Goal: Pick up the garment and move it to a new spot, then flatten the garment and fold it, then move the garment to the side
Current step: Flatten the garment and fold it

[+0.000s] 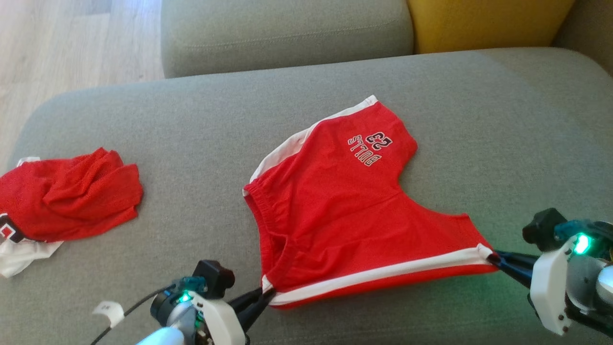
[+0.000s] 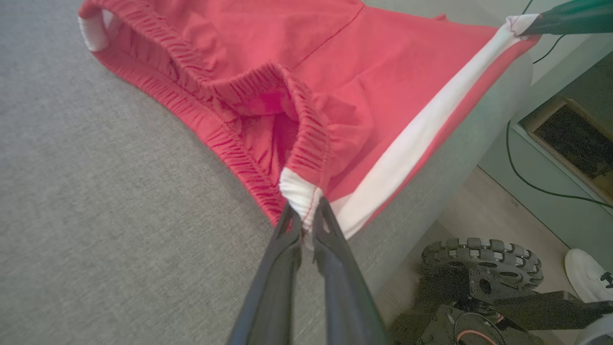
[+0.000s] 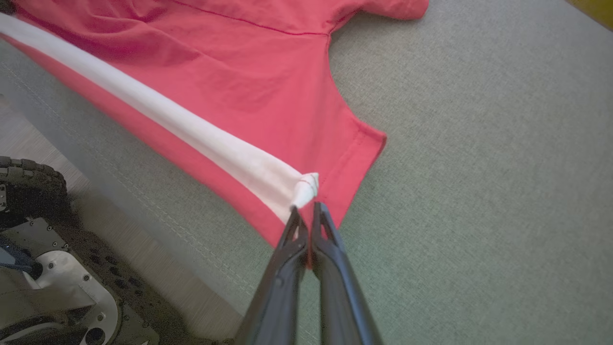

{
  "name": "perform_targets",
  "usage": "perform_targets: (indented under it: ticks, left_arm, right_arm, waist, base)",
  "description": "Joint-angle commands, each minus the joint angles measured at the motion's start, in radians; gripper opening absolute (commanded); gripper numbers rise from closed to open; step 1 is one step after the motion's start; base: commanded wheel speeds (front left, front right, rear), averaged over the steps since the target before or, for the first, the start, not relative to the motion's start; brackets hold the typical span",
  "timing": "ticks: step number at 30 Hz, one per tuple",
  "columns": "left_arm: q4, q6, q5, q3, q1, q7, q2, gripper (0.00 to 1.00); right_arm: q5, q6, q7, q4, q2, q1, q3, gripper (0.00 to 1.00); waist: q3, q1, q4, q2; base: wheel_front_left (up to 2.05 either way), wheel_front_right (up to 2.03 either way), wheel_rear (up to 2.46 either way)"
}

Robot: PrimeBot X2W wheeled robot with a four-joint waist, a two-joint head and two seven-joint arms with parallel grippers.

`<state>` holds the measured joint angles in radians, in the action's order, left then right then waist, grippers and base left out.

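Shorts (image 1: pixel 345 201) pinned at both near corners, spread on grey seat cushion (image 1: pixel 143 120).
The red shorts lie right of centre, with the white side stripe drawn taut between the grippers along the cushion's front edge. Left gripper (image 2: pixel 306 218) is clamped tight on the white waistband corner. Right gripper (image 3: pixel 304 211) is clamped tight on the stripe's hem end. The near edge appears slightly raised, though this is uncertain. A second red garment (image 1: pixel 72 196) lies crumpled well apart to the left.

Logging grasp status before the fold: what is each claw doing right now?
Left claw: closed on the red shorts' waistband corner.
Right claw: closed on the shorts' white-striped hem corner.
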<state>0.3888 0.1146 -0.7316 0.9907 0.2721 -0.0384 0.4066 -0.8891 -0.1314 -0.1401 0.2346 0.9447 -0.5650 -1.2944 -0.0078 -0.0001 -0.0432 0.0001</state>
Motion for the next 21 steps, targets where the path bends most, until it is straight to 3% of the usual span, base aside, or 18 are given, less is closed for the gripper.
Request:
perform_targets:
  ticks: [1, 11, 15, 21]
  left_arm:
    - [-0.039, -0.003, 0.007, -0.039, 0.055, 0.005, 0.041, 0.00]
    - [-0.134, -0.044, -0.010, -0.115, 0.189, 0.012, 0.015, 0.00]
    - [-0.137, -0.059, -0.056, -0.160, 0.251, 0.033, -0.022, 0.00]
    - [-0.089, -0.071, -0.026, -0.169, 0.372, 0.055, -0.053, 0.00]
  right_arm:
    - [-0.001, 0.001, 0.008, -0.011, 0.051, -0.024, 0.014, 0.00]
    - [-0.016, 0.001, 0.091, 0.067, -0.018, -0.201, 0.085, 0.00]
    - [-0.055, 0.001, 0.119, 0.138, -0.056, -0.287, 0.130, 0.00]
    - [-0.079, 0.001, 0.124, 0.230, -0.107, -0.398, 0.134, 0.00]
  waist:
    - [0.009, 0.0001, 0.004, -0.0001]
    - [0.112, 0.0001, 0.041, -0.0001]
    - [0.176, 0.0001, 0.066, -0.0001]
    - [0.258, 0.0001, 0.103, -0.0001]
  base:
    - [0.00, 0.00, 0.00]
    - [0.00, 0.00, 0.00]
    - [0.00, 0.00, 0.00]
    - [0.00, 0.00, 0.00]
